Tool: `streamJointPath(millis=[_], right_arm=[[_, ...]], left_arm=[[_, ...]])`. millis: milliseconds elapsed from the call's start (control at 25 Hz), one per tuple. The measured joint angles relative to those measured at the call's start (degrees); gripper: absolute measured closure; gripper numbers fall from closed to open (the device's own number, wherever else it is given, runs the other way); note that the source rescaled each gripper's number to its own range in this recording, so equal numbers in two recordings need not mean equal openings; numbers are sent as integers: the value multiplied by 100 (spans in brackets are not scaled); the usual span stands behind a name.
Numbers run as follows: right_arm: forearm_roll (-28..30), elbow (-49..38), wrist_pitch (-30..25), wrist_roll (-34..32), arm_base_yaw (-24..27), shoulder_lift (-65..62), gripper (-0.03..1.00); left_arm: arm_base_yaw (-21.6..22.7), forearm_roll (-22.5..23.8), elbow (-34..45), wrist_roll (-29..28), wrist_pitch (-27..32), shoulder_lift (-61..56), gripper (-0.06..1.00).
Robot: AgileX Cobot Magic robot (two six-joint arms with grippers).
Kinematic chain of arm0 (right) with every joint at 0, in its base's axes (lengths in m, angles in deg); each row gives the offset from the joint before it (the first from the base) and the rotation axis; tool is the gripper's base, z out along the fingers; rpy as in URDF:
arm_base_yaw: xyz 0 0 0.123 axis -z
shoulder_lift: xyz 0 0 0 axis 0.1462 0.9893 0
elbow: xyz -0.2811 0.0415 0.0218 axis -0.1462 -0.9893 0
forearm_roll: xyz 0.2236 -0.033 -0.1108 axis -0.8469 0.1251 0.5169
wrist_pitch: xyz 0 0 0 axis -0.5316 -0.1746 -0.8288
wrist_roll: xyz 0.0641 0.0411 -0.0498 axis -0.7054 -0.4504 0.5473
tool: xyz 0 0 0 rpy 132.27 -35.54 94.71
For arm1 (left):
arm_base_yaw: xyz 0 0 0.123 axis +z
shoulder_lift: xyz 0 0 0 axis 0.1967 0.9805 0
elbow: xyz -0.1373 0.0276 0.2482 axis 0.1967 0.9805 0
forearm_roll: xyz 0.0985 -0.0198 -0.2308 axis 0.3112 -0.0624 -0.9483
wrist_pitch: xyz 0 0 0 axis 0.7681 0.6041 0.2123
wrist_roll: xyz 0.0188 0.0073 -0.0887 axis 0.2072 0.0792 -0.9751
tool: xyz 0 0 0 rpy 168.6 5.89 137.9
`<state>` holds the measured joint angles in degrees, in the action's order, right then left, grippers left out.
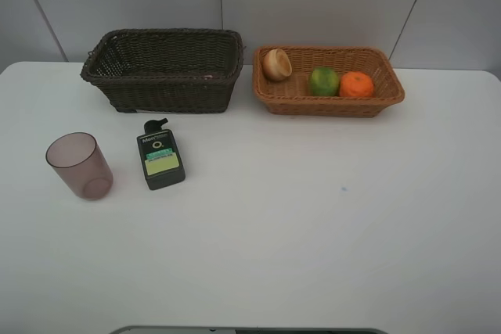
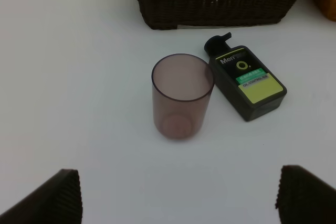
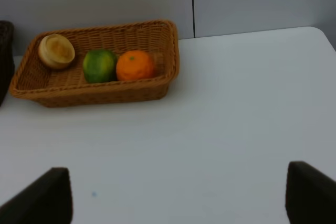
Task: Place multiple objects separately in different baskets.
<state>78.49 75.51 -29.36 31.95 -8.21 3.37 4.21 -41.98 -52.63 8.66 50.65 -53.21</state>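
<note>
In the tan basket (image 1: 329,107) three fruits (image 1: 323,81) are lying; cup (image 1: 78,166) and bottle (image 1: 161,163) are waiting on the counter (image 1: 313,224); left tool (image 2: 178,198) and right tool (image 3: 176,195) are hanging open.

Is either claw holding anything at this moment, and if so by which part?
Nothing is held. The left claw and right claw are both open and empty; the mauve cup and dark-green bottle sit untouched.

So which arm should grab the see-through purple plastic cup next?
Left. The left gripper, open, faces the see-through purple cup beside the flat dark-green bottle; the right gripper faces the light tan wicker basket.
</note>
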Motion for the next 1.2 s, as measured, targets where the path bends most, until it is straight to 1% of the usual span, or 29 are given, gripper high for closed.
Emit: streamJointPath(millis=[120, 200, 320, 400, 480, 1200], right_arm=[[0, 0, 7, 0, 0, -5, 12], [0, -53, 129, 0, 0, -11, 12], [-113, -361, 334, 0, 0, -30, 12], [-210, -567, 305, 0, 0, -30, 12], [-244, -595, 312, 0, 0, -30, 12], [-251, -599, 312, 0, 0, -40, 12]], left_arm=[[0, 0, 0, 0, 0, 0, -1], [0, 0, 0, 0, 0, 0, -1], [0, 0, 0, 0, 0, 0, -1], [0, 0, 0, 0, 0, 0, -1], [0, 0, 0, 0, 0, 0, -1], [0, 0, 0, 0, 0, 0, -1]])
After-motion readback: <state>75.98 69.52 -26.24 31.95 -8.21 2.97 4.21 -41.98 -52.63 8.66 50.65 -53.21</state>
